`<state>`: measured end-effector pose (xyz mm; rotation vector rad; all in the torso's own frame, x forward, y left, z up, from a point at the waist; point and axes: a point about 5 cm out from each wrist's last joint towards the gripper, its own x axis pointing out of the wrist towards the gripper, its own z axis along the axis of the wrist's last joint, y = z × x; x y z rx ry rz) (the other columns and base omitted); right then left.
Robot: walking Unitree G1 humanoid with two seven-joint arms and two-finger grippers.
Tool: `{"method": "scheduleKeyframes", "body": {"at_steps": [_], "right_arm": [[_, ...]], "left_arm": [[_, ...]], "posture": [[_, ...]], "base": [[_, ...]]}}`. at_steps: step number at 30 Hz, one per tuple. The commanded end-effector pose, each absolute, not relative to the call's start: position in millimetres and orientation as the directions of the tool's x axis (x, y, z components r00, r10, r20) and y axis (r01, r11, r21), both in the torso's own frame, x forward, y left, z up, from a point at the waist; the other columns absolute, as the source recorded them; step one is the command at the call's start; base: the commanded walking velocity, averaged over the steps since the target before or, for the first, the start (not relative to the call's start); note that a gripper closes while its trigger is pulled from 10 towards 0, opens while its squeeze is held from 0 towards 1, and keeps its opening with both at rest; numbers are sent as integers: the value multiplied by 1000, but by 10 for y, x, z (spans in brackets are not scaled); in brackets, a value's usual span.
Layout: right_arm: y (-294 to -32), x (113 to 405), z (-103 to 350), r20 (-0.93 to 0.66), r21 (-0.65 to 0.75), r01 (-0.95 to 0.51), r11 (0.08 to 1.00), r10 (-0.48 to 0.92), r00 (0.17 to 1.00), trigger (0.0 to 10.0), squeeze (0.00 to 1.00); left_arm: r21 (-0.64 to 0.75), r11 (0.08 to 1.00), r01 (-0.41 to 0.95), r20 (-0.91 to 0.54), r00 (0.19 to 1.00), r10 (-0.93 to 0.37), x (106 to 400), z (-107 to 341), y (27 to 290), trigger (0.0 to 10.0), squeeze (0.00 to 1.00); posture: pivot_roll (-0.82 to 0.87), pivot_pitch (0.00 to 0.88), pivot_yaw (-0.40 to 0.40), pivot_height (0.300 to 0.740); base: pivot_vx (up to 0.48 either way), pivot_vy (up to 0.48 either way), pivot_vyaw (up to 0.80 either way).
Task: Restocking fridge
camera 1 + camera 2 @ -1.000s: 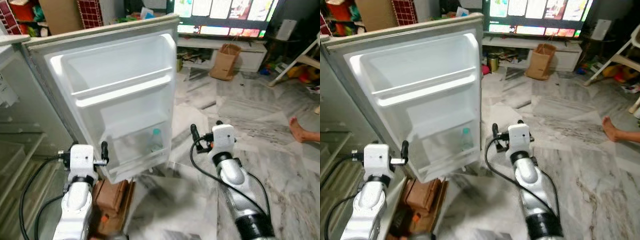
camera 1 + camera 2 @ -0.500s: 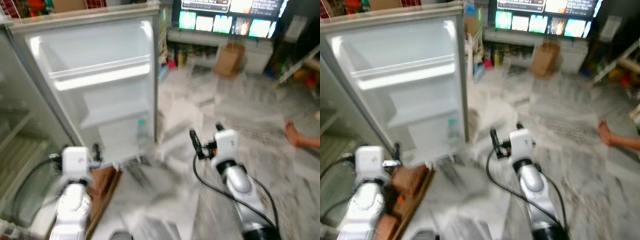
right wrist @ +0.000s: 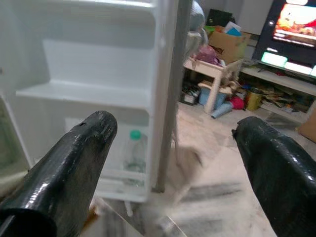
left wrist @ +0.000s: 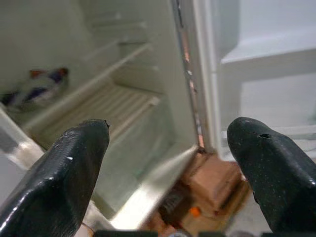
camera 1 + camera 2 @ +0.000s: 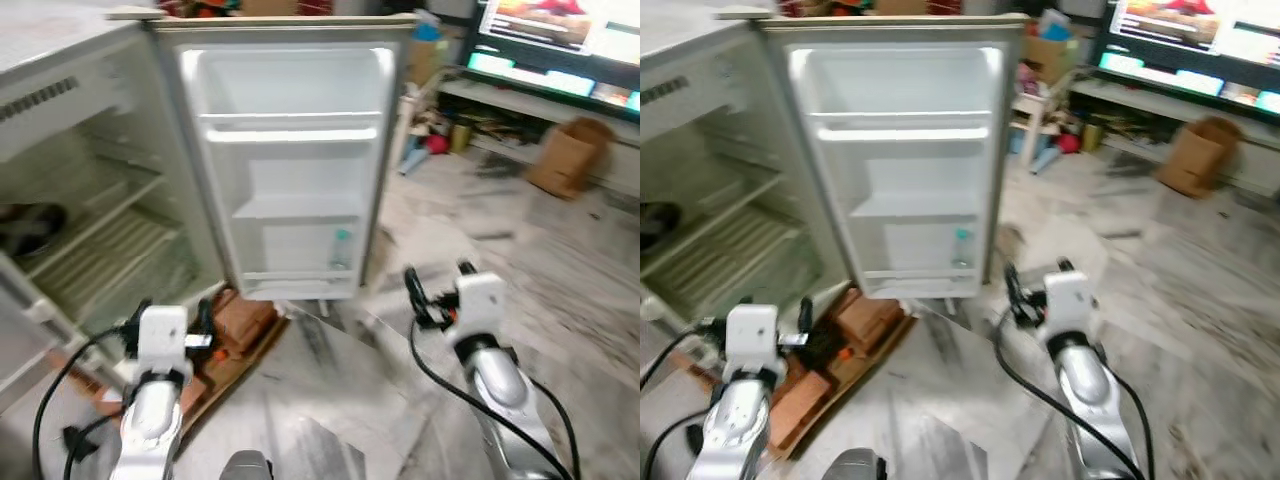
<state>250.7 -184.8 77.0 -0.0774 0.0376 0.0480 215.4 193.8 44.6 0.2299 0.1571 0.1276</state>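
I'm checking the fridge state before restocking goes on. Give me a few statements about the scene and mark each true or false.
1. The fridge door stands open. True.
2. A bottle with a green cap stands in the door's lowest bin. True.
3. The door's top shelf is packed with cartons. False: it looks bare.
4. The right gripper is shut on the bottle. False: its fingers are spread wide and hold nothing, away from the door.
5. The left gripper is open and faces the fridge's inner shelves. True.
6. The fridge rests straight on the marble floor. False: bricks on a board lie under its front edge.
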Motion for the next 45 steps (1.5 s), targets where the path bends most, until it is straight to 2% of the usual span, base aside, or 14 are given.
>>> {"method": "scheduleKeyframes", "body": {"at_steps": [1,9,13,18,22,33,45], "right_arm": [[-1813,2583,874,8,-73,-42,996,42,999,10000,0],[-1695,2683,915,22,-47,-50,998,51,998,10000,0],[-1607,2735,894,17,-45,-85,995,86,996,10000,0],[-1511,2802,935,36,-47,-134,990,136,990,10000,0],[-1514,2823,940,32,-54,-149,987,151,988,10000,0],[-1566,2873,934,26,-114,-183,977,187,982,10000,0],[-1477,2864,941,46,-111,-214,970,220,974,10000,0]], "left_arm": [[234,970,-62,-115,989,91,2232,489,1887,10000,0],[239,970,43,-88,996,-22,2397,566,1664,10000,0],[221,974,57,-85,996,-39,2423,567,1606,10000,0],[202,978,48,-83,996,-32,2414,566,1607,10000,0],[216,976,-5,-79,997,23,2410,575,1693,10000,0],[241,971,-7,-107,994,34,2435,524,1679,10000,0],[252,968,-8,-95,995,33,2474,547,1702,10000,0]], "posture": [[90,16,36,740],[89,33,28,740],[99,44,19,740],[116,45,5,740],[122,52,-11,740],[116,54,-17,740],[111,49,9,740]], "base": [[0,0,419],[0,0,52],[0,0,0],[0,-381,0],[0,-443,0],[23,-430,0],[330,-344,785]]}}
